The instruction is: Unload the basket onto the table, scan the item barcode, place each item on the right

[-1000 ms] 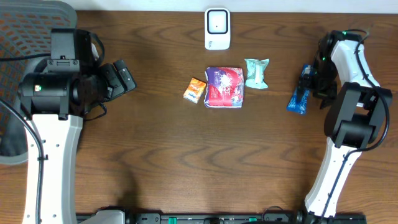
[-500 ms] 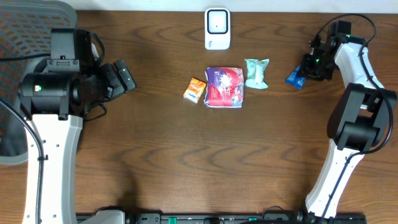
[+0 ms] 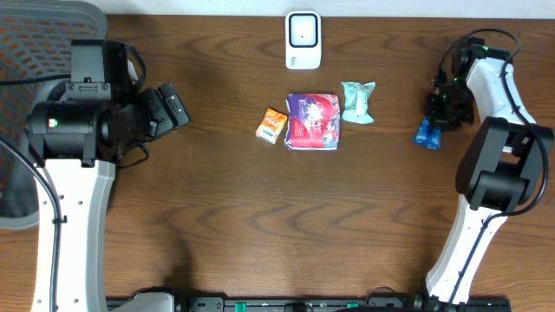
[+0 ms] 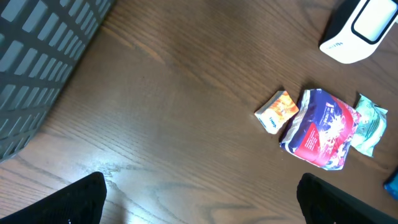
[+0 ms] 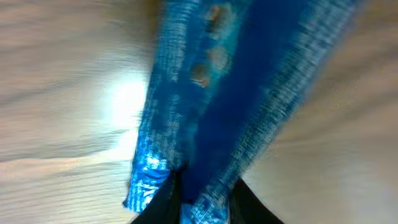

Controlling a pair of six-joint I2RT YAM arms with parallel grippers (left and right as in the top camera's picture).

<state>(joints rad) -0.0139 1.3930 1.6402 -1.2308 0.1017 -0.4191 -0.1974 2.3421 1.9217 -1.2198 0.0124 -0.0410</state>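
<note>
A blue packet (image 3: 427, 133) is the item, at the far right of the table, and my right gripper (image 3: 443, 106) is shut on it. In the right wrist view the blue packet (image 5: 205, 93) fills the frame, pinched at its lower end between the two dark fingers (image 5: 163, 200) of the right gripper (image 5: 202, 194); no barcode can be made out through the blur. The white scanner (image 3: 303, 39) stands at the back centre. My left gripper (image 3: 170, 107) hovers at the left, open and empty, with wide-set fingertips (image 4: 74, 202).
An orange packet (image 3: 272, 125), a purple and red packet (image 3: 313, 121) and a green packet (image 3: 357, 101) lie in a row in front of the scanner. The left wrist view shows them too, with the scanner (image 4: 364, 28) at top right. A grey plastic basket stands at the far left.
My right gripper shut on the blue packet and picked it up. It carried the packet toward the back, then forward and to the right. The left arm has not moved.
</note>
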